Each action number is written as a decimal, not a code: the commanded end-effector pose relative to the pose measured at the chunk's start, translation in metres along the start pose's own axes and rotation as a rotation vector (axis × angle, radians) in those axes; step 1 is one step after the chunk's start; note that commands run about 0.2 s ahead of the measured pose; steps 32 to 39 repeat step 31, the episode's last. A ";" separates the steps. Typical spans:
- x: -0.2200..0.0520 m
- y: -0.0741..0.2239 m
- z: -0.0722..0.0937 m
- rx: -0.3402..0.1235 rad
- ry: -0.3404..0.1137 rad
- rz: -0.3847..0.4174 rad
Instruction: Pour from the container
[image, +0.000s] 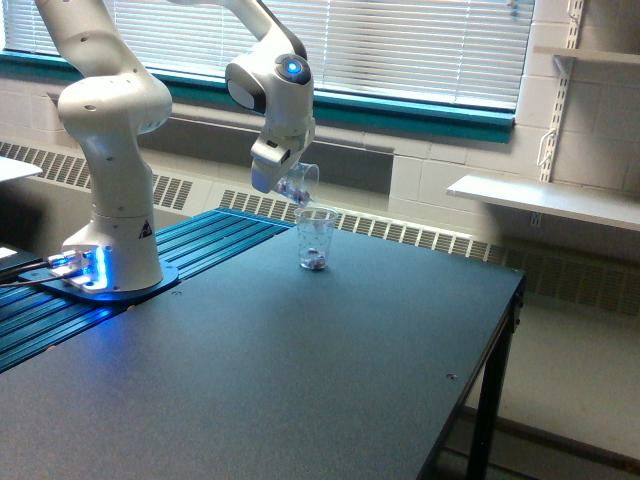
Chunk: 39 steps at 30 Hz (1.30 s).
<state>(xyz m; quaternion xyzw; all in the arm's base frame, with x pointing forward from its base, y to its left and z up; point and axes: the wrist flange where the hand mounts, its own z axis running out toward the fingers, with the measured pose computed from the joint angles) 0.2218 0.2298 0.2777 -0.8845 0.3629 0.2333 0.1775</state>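
1. One exterior view only; entries run from that view's left to its right.
2. Far left: white arm base (110, 240) stands on a round black foot, blue lights glowing low on its side. It sits on a blue ribbed strip (190, 260) along the near-left edge of the counter (330, 390).
3. From the base the arm (110, 100) rises out of the top of the view and comes back down to a wrist with a blue indicator light.
4. Gripper (283, 177) hangs below the wrist, angled down toward the view's right. Jaws pinch the container (298, 182), though the contact itself is too small to make out clearly.
5. Container: small clear cup, held in the air, tipped strongly with its mouth down and to the right. Its lip sits just above the rim of the taller cup (316, 240), on that cup's left side. Touching or apart: cannot tell.
6. Taller clear cup stands upright on the dark counter, directly under the container's mouth. Small dark reddish bits (315, 263) lie at its bottom.
7. Behind: closed window blinds (400, 45) above a teal sill (420, 112); a baseboard heater grille runs along the wall.
8. Far right: white wall shelf (545, 200) on brackets, well apart from the counter's right edge.
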 end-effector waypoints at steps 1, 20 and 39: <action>0.001 0.000 0.003 -0.005 -0.004 0.013; -0.003 -0.008 0.004 -0.020 0.025 -0.014; -0.005 -0.016 -0.001 -0.004 0.051 -0.023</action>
